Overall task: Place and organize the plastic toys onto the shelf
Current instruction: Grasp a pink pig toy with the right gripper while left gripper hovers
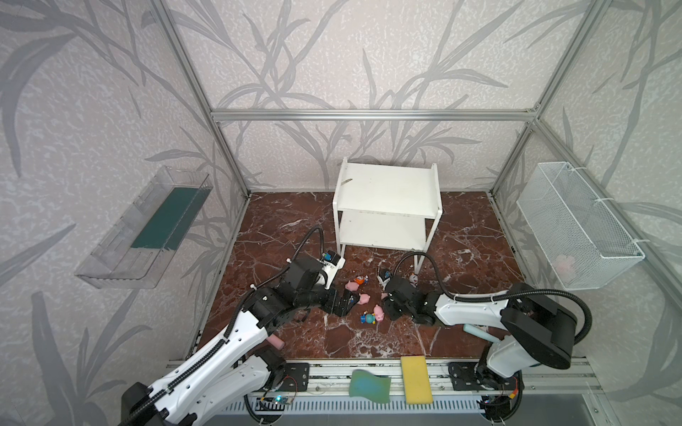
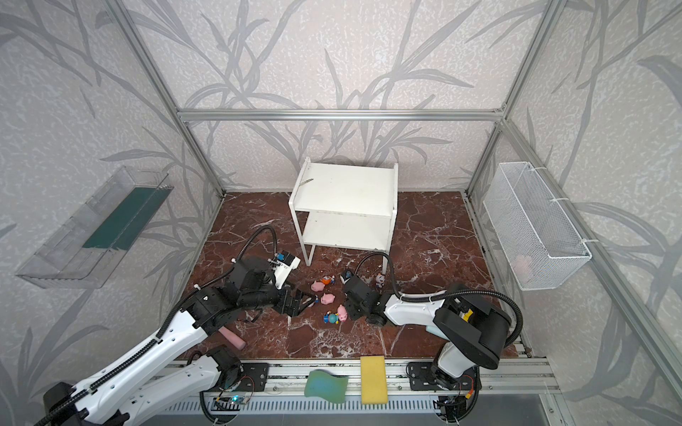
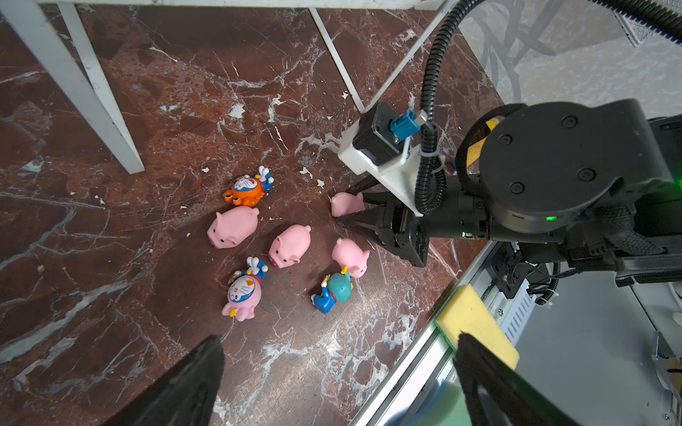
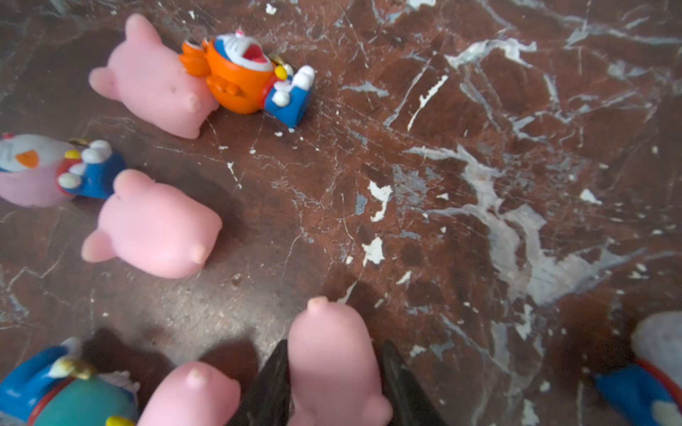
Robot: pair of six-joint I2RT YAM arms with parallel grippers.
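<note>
Now right hand [image 4: 334, 345] pinches 1 pink pig [image 4: 332, 369], left hand [image 3: 337, 337] wide open.

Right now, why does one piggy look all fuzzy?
Right wrist view: the pig between the right fingers sits very near the lens, so it likely blurs; the orange figurine farther off is sharper. Left wrist view: the pink figurine is crisp, the dark left fingers blurred.

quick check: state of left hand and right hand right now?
Left hand: open wide, holding nothing.
Right hand: closed on a pink pig.
</note>
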